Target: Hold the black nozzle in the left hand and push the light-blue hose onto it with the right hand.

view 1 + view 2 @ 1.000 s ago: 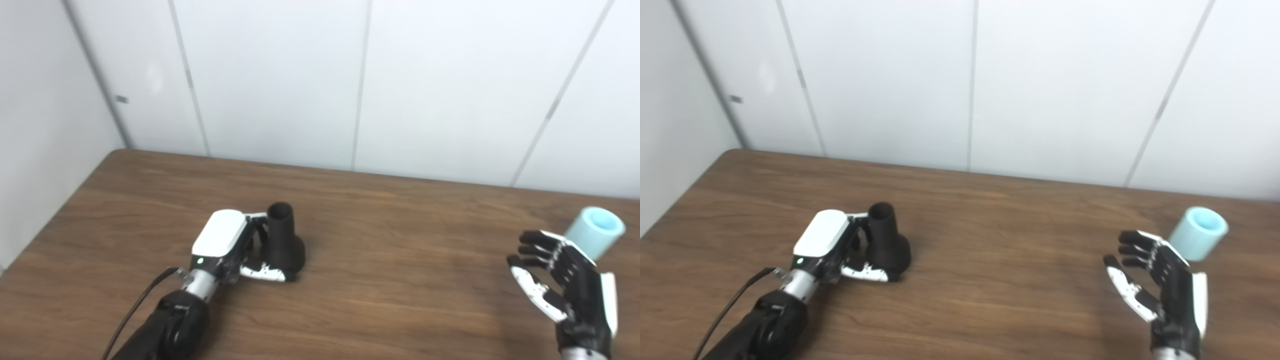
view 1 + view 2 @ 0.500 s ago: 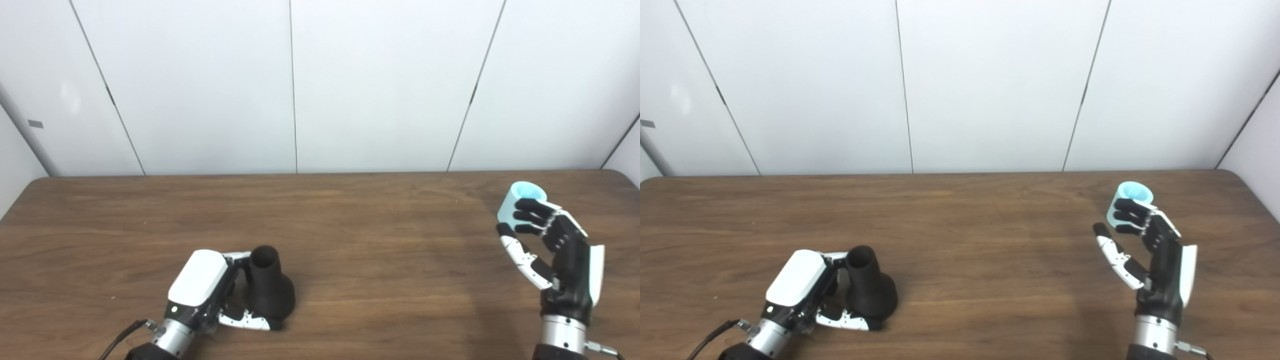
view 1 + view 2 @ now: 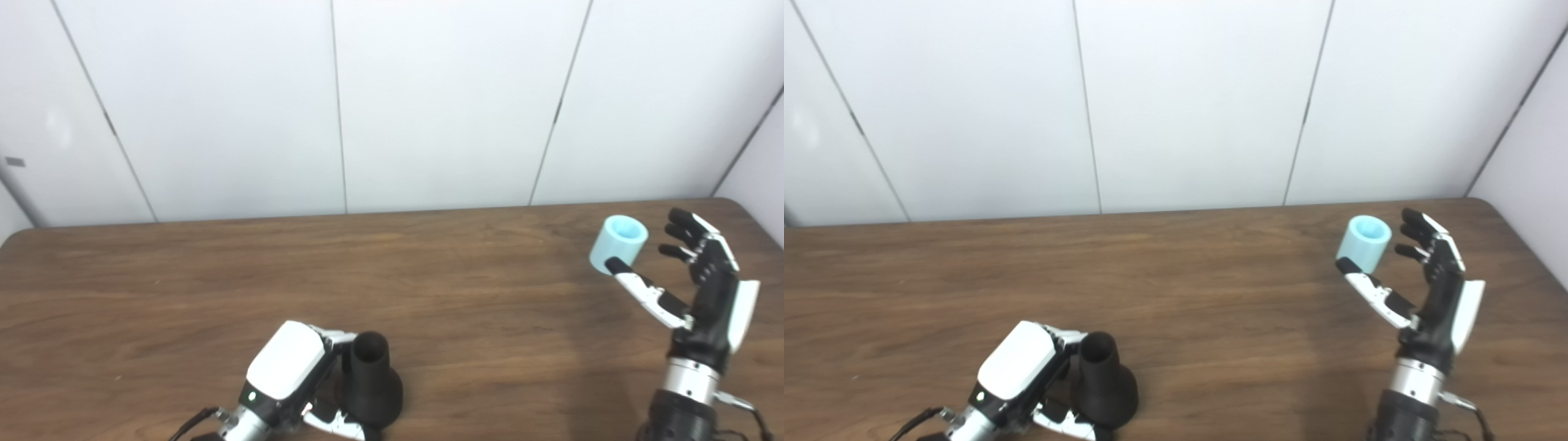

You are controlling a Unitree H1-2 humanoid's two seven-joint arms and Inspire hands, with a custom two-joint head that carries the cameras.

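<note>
The black nozzle (image 3: 372, 389) stands upright on its flared base near the table's front edge, narrow mouth up. My left hand (image 3: 288, 373) is wrapped around it from the left, thumb across the base and fingers behind the neck. The light-blue hose (image 3: 618, 244), a short open tube, stands at the far right of the table. My right hand (image 3: 701, 285) is open short of it, thumb in front of the tube and fingers spread to its right, not closed on it.
The brown wooden table (image 3: 429, 294) runs the width of the view. White wall panels (image 3: 429, 104) rise behind its far edge and at the right corner. The right table edge lies close to my right hand.
The camera has turned right, shifting the whole picture. My right hand has moved higher but is still short of the hose, fingers now spread to its right. The left hand keeps its hold.
</note>
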